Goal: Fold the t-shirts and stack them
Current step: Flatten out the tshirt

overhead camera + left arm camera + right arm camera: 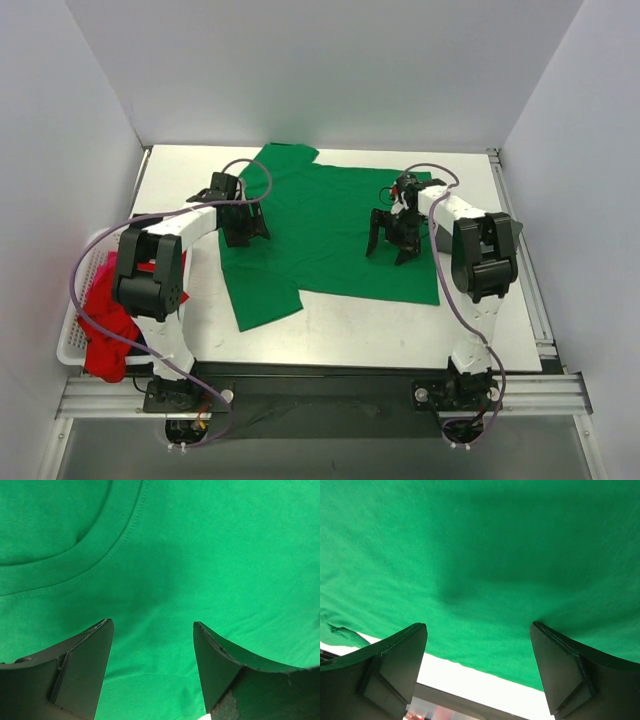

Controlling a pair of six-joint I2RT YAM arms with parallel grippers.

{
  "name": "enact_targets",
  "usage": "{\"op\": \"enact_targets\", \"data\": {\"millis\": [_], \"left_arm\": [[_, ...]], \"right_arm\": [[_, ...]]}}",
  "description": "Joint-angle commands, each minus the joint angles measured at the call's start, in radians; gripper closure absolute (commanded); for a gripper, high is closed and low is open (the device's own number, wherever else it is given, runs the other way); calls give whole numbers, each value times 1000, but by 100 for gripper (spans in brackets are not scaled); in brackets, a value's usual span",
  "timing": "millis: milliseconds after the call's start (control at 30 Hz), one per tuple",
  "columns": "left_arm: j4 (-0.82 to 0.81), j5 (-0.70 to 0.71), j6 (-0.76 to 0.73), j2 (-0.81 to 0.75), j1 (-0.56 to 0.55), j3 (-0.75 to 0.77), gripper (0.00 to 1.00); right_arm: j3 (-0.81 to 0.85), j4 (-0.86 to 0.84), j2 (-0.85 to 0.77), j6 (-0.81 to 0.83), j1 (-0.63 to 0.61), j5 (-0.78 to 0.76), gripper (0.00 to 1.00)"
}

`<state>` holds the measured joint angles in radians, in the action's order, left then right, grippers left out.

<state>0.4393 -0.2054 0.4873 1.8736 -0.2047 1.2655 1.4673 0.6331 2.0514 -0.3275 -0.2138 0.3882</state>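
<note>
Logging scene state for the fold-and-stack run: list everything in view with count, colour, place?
green t-shirt: one, green, spread flat across the middle of the table
red clothing: one heap, red, piece count unclear, in the basket and spilling over its near side
basket: one, white, at the table's left edge
table: one, white, under the shirt
left arm: one, white and black, left side
right arm: one, white and black, right side
left gripper: one, black, open, over the shirt's collar side
right gripper: one, black, open, over the shirt's right part
</note>
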Motion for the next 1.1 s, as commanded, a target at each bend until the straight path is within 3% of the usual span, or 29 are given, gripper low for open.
{"op": "enact_targets", "data": {"millis": [0, 367, 733, 867, 1067], "left_arm": [[-16, 31, -24, -5, -2, 3, 25], [6, 34, -33, 162, -4, 146, 24], [64, 26, -50, 283, -12, 346, 24], [67, 38, -62, 254, -21, 362, 24], [10, 121, -53, 44, -53, 233, 24]], "right_arm": [[-22, -1, -66, 13, 7, -32, 12], [27, -7, 10, -21, 47, -88, 12], [214, 26, 124, -25, 82, -45, 12], [249, 36, 144, -24, 83, -17, 12], [266, 39, 115, -30, 82, -3, 12]]}}
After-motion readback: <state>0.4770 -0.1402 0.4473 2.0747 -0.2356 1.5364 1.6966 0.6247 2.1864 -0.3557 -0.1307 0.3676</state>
